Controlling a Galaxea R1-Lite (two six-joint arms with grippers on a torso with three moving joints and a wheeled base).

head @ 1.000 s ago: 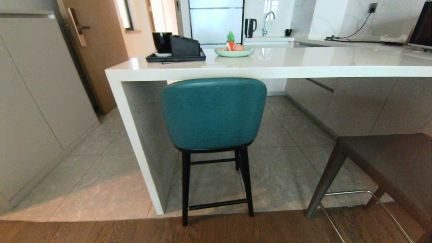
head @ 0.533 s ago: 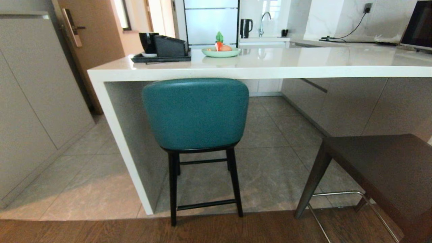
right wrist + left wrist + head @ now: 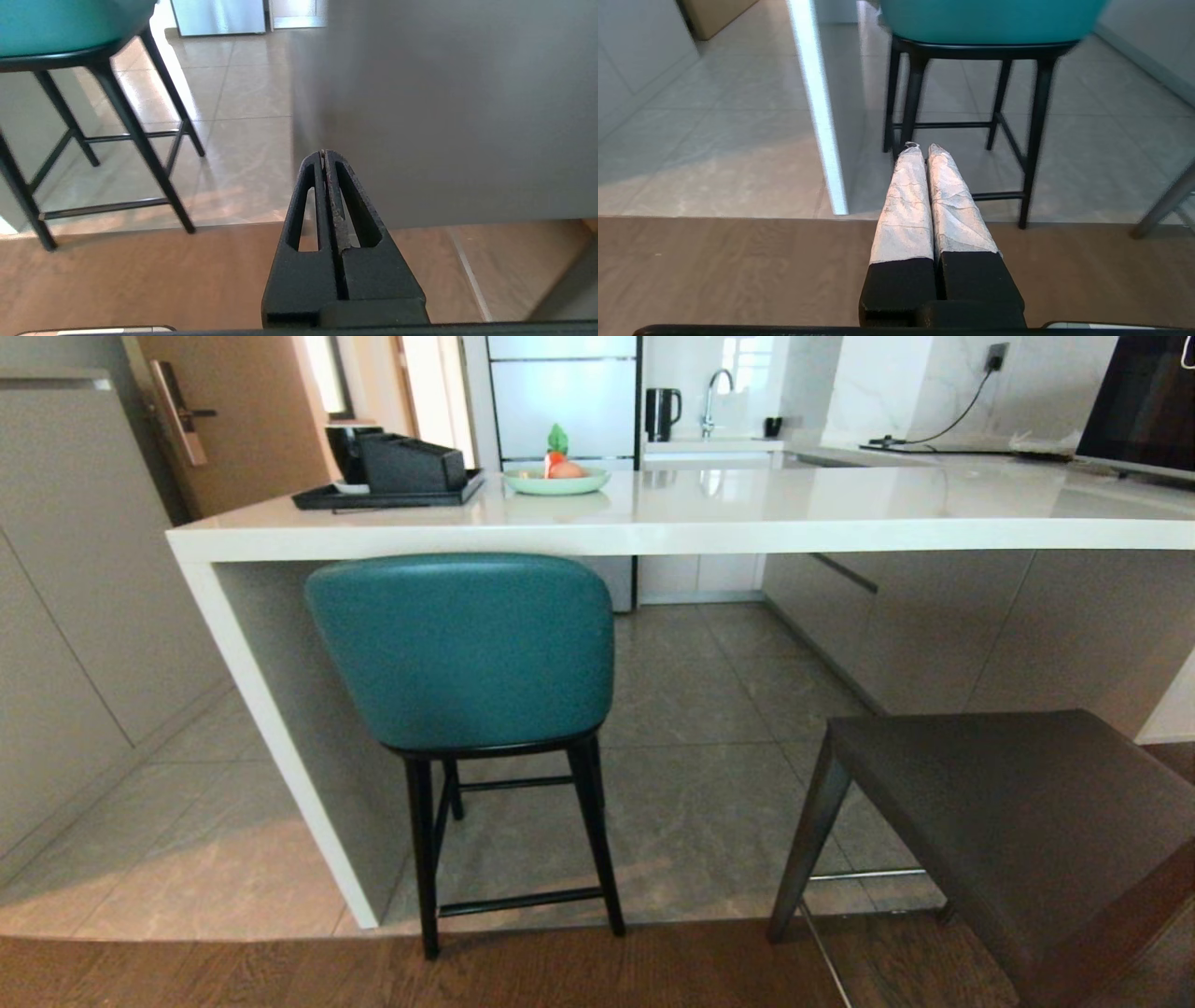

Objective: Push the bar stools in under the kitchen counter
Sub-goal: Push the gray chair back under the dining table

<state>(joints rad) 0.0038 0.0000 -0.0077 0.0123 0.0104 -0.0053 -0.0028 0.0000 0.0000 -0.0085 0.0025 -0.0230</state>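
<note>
2 stools: teal stool [image 3: 462,649] tucked at the counter's left end, its back just under the slab edge; grey stool [image 3: 1008,821] off to the right, nearer the camera and well out from under the counter.
Counter: white slab [image 3: 747,518] with an end panel [image 3: 271,728] right beside the teal stool.
Tray: black tray [image 3: 373,497] at the far left end of the counter, with a dark box [image 3: 411,467] and a black cup [image 3: 344,453] on it.
Plate: pale green plate [image 3: 555,481] next to the tray, holding something orange with a green top, can't tell what exactly.
Left claw: left gripper [image 3: 924,148], wrapped fingers pressed together, nothing in them; hangs low over the wood floor, pointing at the teal stool's legs [image 3: 1034,140], not touching.
Right claw: right gripper [image 3: 324,154], fingers together too, empty; low over the floor with a blurry grey surface [image 3: 458,107] close in front, teal stool off to its left. Can't tell if it's touching that grey surface.
Head view: neither arm shows up.
</note>
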